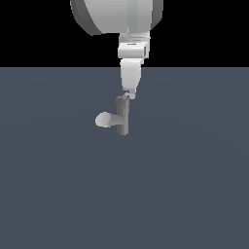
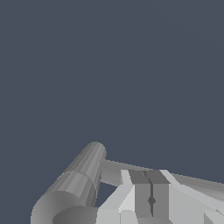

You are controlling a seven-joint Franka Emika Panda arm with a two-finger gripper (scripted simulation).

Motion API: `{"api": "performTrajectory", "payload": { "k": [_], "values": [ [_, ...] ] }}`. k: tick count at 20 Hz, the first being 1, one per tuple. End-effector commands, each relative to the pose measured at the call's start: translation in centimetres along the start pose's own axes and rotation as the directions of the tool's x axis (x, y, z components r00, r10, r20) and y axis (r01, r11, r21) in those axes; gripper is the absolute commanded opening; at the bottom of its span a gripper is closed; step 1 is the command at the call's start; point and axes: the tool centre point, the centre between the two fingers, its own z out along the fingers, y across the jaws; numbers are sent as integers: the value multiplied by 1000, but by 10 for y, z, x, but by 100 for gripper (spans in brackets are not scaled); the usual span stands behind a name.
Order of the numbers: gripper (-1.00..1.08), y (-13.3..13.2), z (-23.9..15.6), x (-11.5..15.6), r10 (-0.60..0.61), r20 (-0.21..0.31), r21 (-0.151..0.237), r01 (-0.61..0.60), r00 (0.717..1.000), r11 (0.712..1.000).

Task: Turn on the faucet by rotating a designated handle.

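Seemingly pressed together, the jaws of the gripper (image 1: pixel 129 94) sit at the top of the faucet (image 1: pixel 122 115), right by its handle (image 2: pixel 175 177). Its grey upright body stands mid-floor, pale-ended spout pointing to the exterior view's left; bare slate floor (image 1: pixel 194 185) surrounds it.

The arm (image 1: pixel 116 15) shows as a broad, rounded shell in pale grey-white, with a darker grey band shading its edge on the exterior view's left. Below it sits a small boxy white block with a thin dark slot across its face. From that block the end effector (image 1: pixel 130 93) narrows into a smooth white, tapering piece with a rounded tip. The wrist view shows the fingers (image 2: pixel 151 199) as flat-faced, angular grey and off-white pads (one dark seam runs between them, with a small dark dot).
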Motion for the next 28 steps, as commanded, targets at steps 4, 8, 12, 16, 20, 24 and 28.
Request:
{"api": "performTrajectory", "payload": {
  "k": [4,8,12,16,20,24,28],
  "values": [
    [-100,14,11,-48,-25,1,-26,25,1000,999],
    [-100,22,16,-76,-29,1,-37,29,1000,999],
    [-100,3,3,-49,17,-1,-10,-17,1000,1000],
    [-100,-3,6,-66,7,-1,-16,-7,1000,1000],
    [-100,-8,9,-83,-2,0,-21,2,1000,1000],
    [-100,-14,12,-99,-12,0,-27,12,1000,1000],
    [-100,-19,15,-115,-20,0,-32,20,1000,999]
  ]
}}
